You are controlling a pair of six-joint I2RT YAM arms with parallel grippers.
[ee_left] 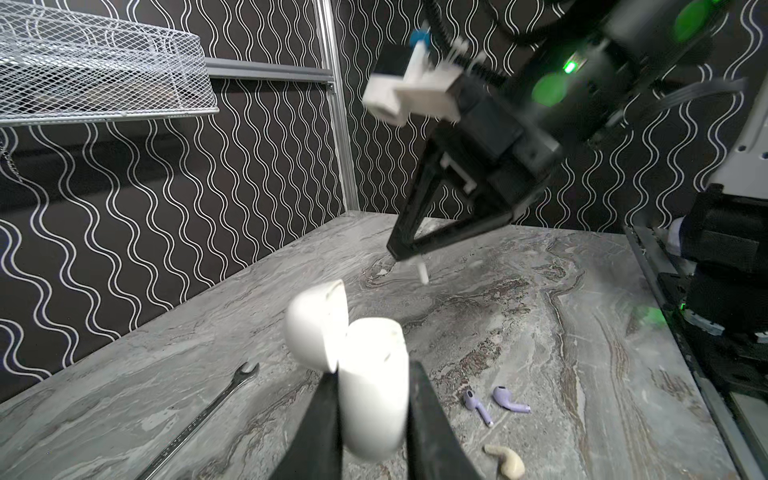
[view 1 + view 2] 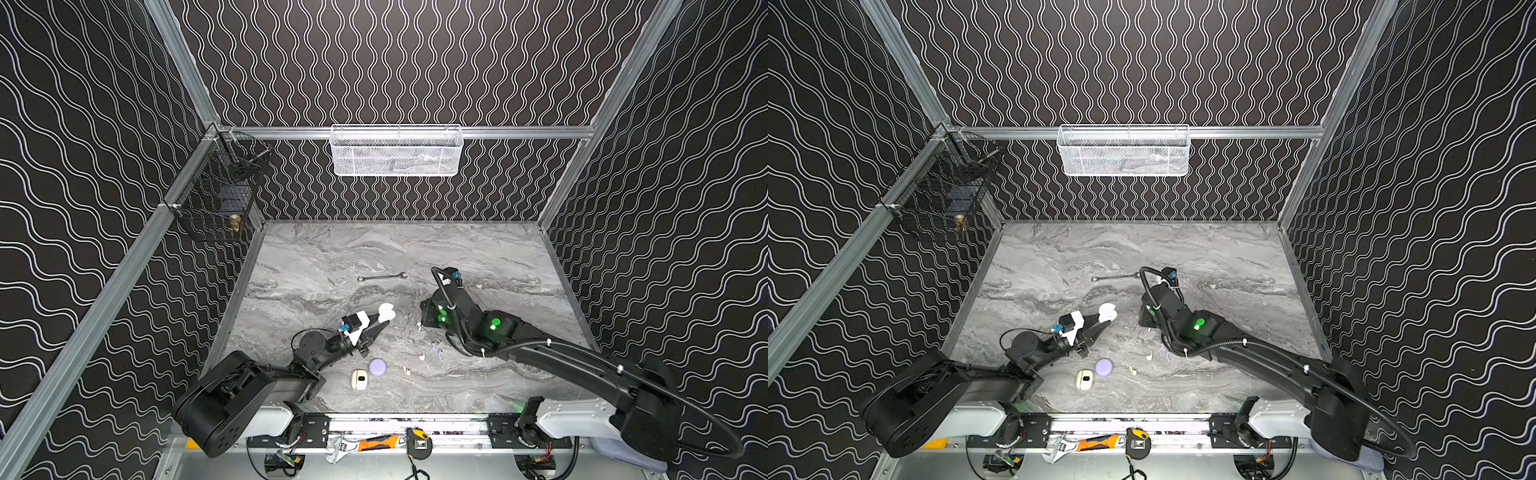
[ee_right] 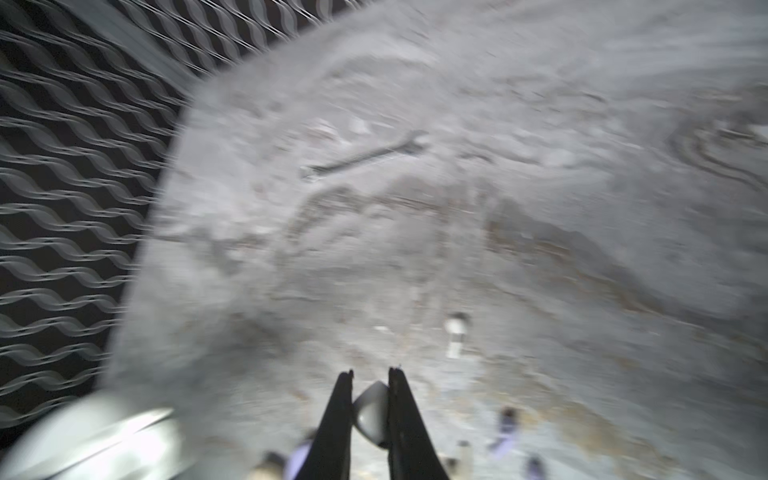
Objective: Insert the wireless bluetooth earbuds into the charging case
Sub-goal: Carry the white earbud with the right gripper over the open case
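My left gripper (image 2: 380,321) (image 1: 372,370) is shut on a white charging case (image 2: 386,312) (image 1: 372,390), held off the table with its lid (image 1: 316,324) flipped open. Just to its right, my right gripper (image 2: 421,322) (image 3: 371,374) (image 1: 399,251) is shut on a white earbud (image 3: 372,411), whose stem (image 1: 423,272) hangs below the tips. The right wrist view is blurred. Another white earbud (image 3: 455,336) lies on the table. Two lavender earbuds (image 2: 436,351) (image 1: 509,401) and cream earbuds (image 2: 422,356) (image 1: 505,461) lie near the front.
A closed lavender case (image 2: 377,367) and a cream case (image 2: 358,379) sit at the front centre. A steel wrench (image 2: 382,277) lies further back. A white mesh basket (image 2: 395,151) and a black wire basket (image 2: 216,195) hang on the walls. Hand tools (image 2: 365,444) lie on the front rail.
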